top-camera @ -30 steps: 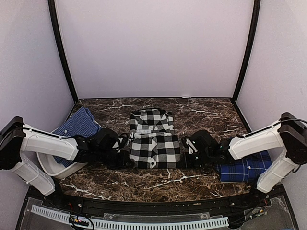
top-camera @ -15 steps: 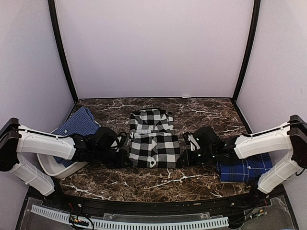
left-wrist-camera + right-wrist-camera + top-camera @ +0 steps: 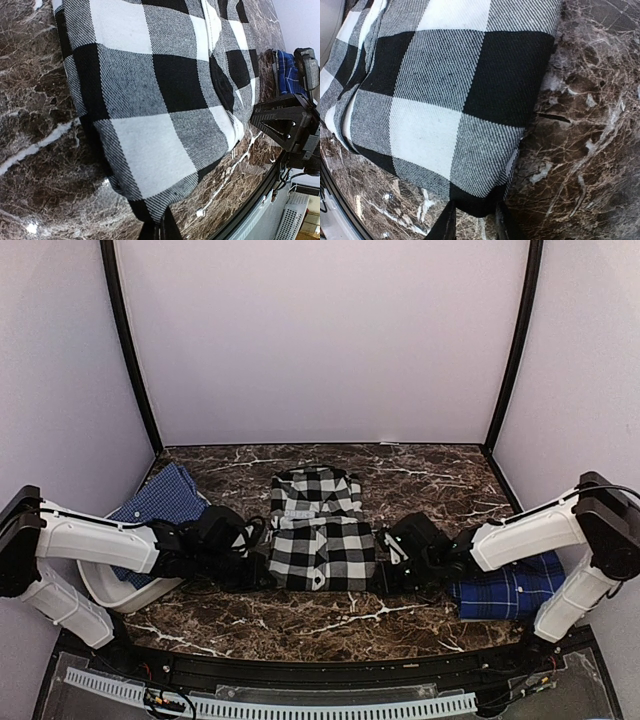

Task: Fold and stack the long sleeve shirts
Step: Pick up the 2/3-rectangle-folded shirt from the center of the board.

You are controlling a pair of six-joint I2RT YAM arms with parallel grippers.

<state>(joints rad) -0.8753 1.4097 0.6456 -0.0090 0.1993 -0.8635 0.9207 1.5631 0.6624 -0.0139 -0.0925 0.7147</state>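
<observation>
Left gripper was clamped shut on one lower corner of the checked shirt. At the bottom centre of the left wrist view, its two black fingers met with the dark hem pinched between them. The right gripper stood with its jaws parted. At the bottom centre of the right wrist view, its two black fingers flanked the opposite lower corner of the same shirt, and the hem lay in the gap between them.

The checked shirt was a woven twill in large black, white and grey squares, with the diagonal weave plainly visible at close range. In the top view it lay at the centre of the frame as a folded, roughly rectangular packet, collar toward the upper edge, flat on the table. The table surface was glossy, dark brown and marble-patterned, with white veins.

The blue plaid shirt lay at the lower right of the top view, partly beneath the right arm. It was a folded bright blue cloth crossed by thin pale lines. At the left of that frame, a blue fine-checked cloth draped over a white tub with a smooth curved rim.
</observation>
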